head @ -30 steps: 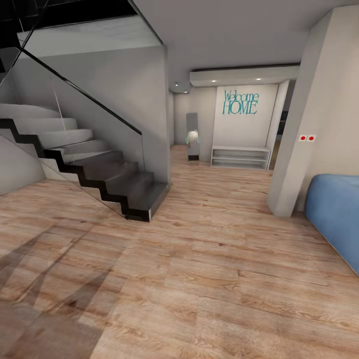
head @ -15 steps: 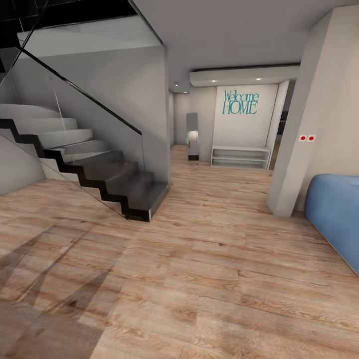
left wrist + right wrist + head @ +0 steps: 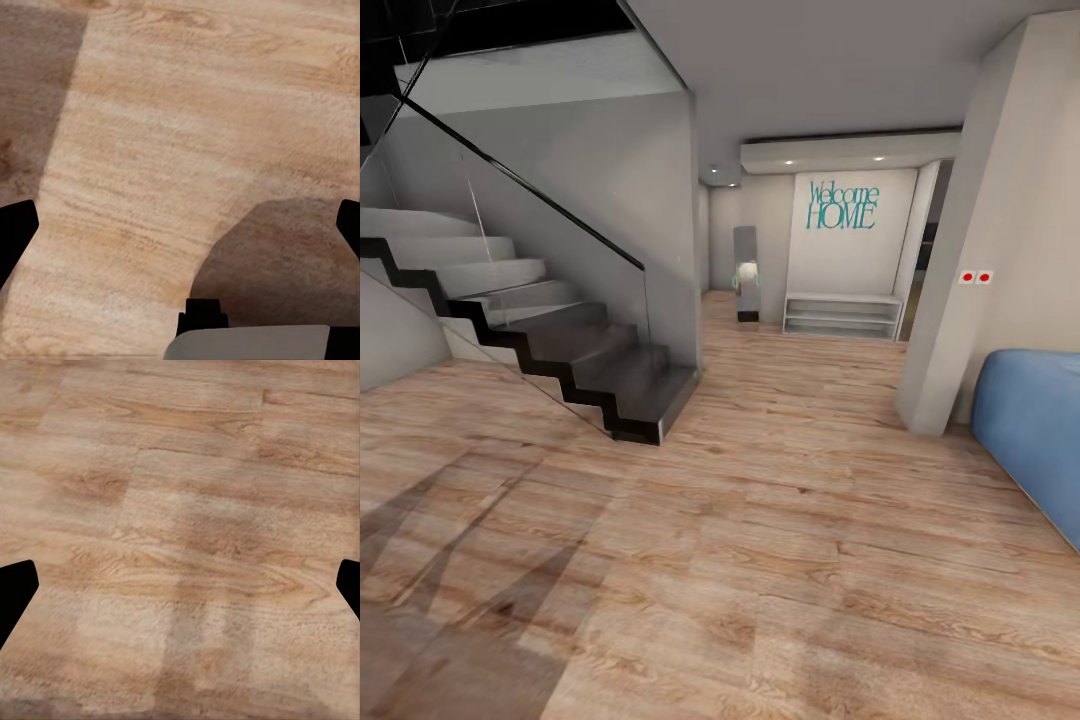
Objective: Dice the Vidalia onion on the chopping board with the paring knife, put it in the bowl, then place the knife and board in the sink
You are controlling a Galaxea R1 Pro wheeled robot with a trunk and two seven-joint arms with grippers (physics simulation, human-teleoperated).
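Observation:
I stand in a hallway with a light wood floor (image 3: pixel 780 540); the kitchen, sink, Vidalia onion, chopping board, paring knife and bowl are out of view. My left gripper (image 3: pixel 180 229) hangs over the floor planks, its dark fingertips (image 3: pixel 15 232) far apart at the frame's edges, open and holding nothing. A grey part of my own body (image 3: pixel 251 343) and its shadow lie beneath it. My right gripper (image 3: pixel 180 589) is likewise open over bare planks, with one fingertip (image 3: pixel 13 589) at each side edge.
A dark staircase with a glass balustrade (image 3: pixel 560 350) rises on the left. A pale pillar (image 3: pixel 960 300) and a blue sofa (image 3: pixel 1030 430) stand on the right. Ahead, a passage leads to a white low shelf (image 3: pixel 842 315) under a "Welcome HOME" sign (image 3: pixel 843 205).

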